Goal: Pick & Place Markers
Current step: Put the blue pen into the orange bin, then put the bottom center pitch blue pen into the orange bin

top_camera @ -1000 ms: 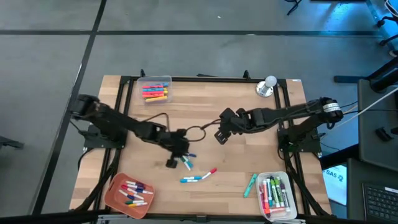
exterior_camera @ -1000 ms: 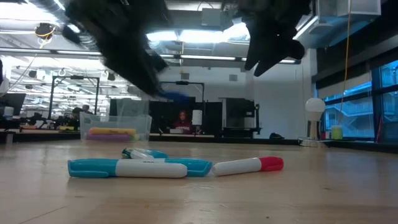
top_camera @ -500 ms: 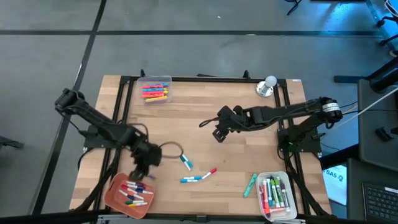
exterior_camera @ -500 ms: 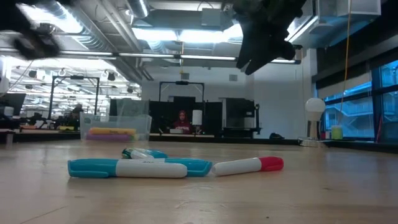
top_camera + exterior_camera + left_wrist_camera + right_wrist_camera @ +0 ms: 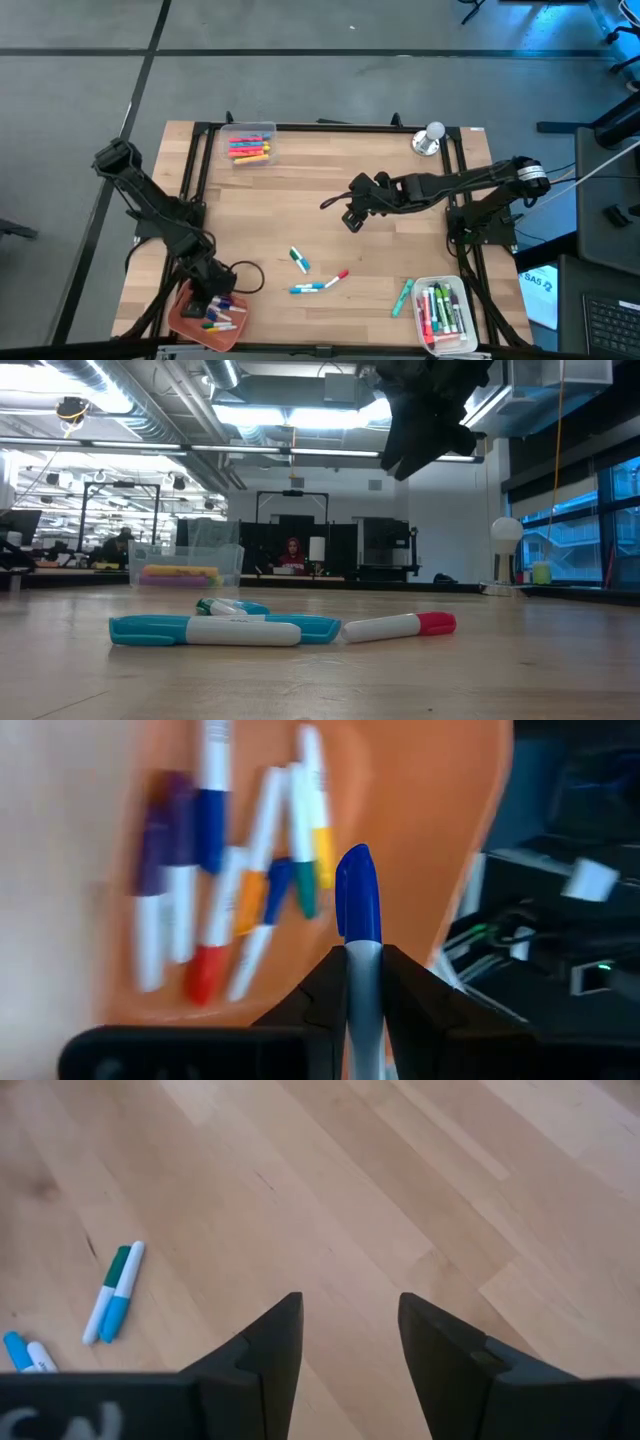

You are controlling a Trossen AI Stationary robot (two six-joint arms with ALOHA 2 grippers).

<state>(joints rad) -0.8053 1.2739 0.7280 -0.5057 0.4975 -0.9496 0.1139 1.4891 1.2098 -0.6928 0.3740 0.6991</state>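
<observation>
My left gripper (image 5: 213,303) hangs over the orange tray (image 5: 181,318) at the table's near-left corner. Fingers (image 5: 318,982) clamped on a blue-capped marker (image 5: 357,920) with a pale barrel; cap sticks out past my fingertips, above the tray. In the tray just beyond the cap: a loose row of white-barrelled markers (image 5: 233,880) with purple, blue, red, orange, green and yellow caps, blurred in the wrist view.

My right gripper (image 5: 352,213) held above mid-table, fingers (image 5: 270,1350) spread apart with nothing between them, bare wood under them.

On the table between the arms, toward the near edge: a green-and-teal pair (image 5: 299,260), a teal-ended marker (image 5: 309,288) touching a red-capped one (image 5: 336,277), and a teal one (image 5: 402,296) just beside the clear bin (image 5: 452,338) at near right, which holds more markers. All well apart from both grippers. Another clear bin (image 5: 249,146) of markers at far left.

White light bulb on a silver base at the far-right corner.
</observation>
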